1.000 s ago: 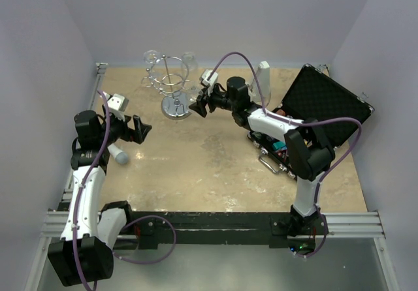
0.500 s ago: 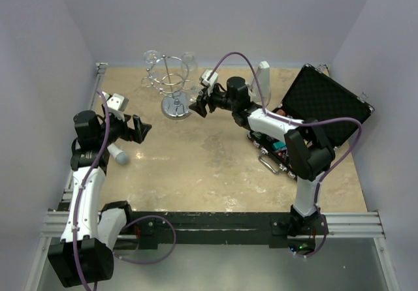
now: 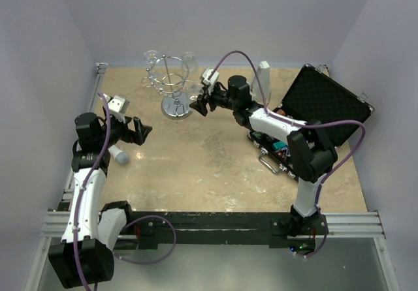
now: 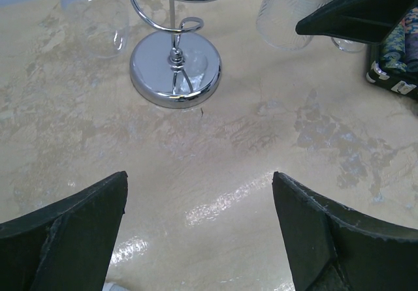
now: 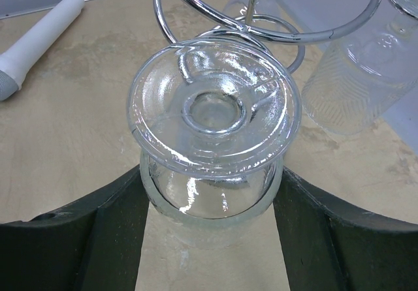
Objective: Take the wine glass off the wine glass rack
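The chrome wine glass rack [image 3: 172,82] stands at the back of the table on its round disc base [image 4: 175,69]; its ring hoop [image 5: 261,33] shows in the right wrist view. A clear wine glass [image 5: 215,108] hangs upside down at the rack's right side [image 3: 194,98], foot toward the camera. My right gripper [image 3: 200,103] has a finger against each side of its bowl [image 5: 209,199]. Other glasses [image 4: 290,10] [image 4: 91,10] hang on the rack. My left gripper [image 3: 139,131] is open and empty over bare table, facing the rack [image 4: 199,226].
An open black case [image 3: 323,105] lies at the right with small items inside it. A white and grey cylinder [image 3: 117,154] lies by the left arm, also in the right wrist view [image 5: 32,43]. A pale wedge-shaped object [image 3: 263,76] stands at the back.
My right gripper has barely moved, staying at the glass on the rack. The left arm has barely moved.
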